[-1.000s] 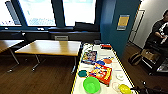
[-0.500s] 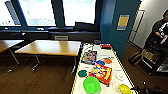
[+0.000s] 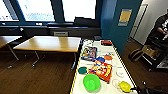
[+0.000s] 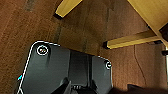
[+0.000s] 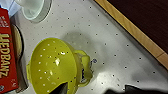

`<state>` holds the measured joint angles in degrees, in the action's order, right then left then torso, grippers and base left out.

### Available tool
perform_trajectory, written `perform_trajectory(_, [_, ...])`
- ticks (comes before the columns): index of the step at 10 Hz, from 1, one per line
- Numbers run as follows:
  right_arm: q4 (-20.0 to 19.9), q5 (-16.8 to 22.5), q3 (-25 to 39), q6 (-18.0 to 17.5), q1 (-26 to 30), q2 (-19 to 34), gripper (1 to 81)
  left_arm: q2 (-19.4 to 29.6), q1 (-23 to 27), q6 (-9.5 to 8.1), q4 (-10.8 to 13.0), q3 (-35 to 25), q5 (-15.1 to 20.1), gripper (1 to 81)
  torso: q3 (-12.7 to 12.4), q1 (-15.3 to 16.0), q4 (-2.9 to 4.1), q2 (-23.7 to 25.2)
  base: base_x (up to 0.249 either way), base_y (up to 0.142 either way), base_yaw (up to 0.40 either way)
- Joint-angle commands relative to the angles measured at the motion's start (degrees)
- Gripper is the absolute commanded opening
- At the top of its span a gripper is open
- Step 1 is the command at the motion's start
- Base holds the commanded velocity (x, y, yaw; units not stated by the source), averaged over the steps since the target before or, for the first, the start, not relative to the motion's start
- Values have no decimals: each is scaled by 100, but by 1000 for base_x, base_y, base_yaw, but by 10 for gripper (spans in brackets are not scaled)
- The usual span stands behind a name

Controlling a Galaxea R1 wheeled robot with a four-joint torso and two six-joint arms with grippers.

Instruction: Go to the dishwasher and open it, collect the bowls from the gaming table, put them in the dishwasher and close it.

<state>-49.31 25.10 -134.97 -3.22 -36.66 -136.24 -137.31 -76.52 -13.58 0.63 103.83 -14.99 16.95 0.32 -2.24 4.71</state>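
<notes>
Item: the gaming table (image 3: 79, 82), lower centre-right of the head view, a long white surface with a yellow edge running up the frame.

On it we list: a large green bowl (image 3: 91, 82) at the near end; a dark green bowl (image 3: 82, 70) just up and left of it; a blue bowl (image 3: 100, 59) and an orange bowl (image 3: 108, 57) side by side at mid-length; a white bowl (image 3: 120, 73) near the right edge. A red game box (image 3: 103, 70) lies between the green and white bowls; a second, darker game box (image 3: 89, 53) lies further up. A yellow colander (image 3: 125, 86) sits at the near right corner; the right wrist view gives it close, perforated, with a handle, resting on the speckled white top (image 5: 120, 50) beside the red box and the white bowl (image 5: 33, 8).

Left of frame: a wooden-topped table (image 3: 50, 43). Far right: a person (image 3: 160, 27).

Grippers: we cannot tell the state of the left or the right one. The left wrist view looks down on brown floor (image 4: 82, 27) and pale table legs (image 4: 130, 41).
</notes>
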Motion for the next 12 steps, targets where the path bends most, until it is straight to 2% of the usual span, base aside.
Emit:
perform_trajectory(1, [-149, 311, -28, 14, 760, 279, 811, 169, 282, -4, 16, -91, 234, 811, -7, 0, 0, 0, 0, 0, 0])
perform_trajectory(9, [-140, 188, -160, 14, 734, -108, 811, 178, 273, -4, 16, -47, 243, 811, 15, 2, 0, 0, 0, 0, 0])
perform_trajectory(12, [-254, 92, -309, 14, 540, -388, 811, 169, 273, -4, 16, -47, 243, 811, 15, 2, 0, 0, 0, 0, 0])
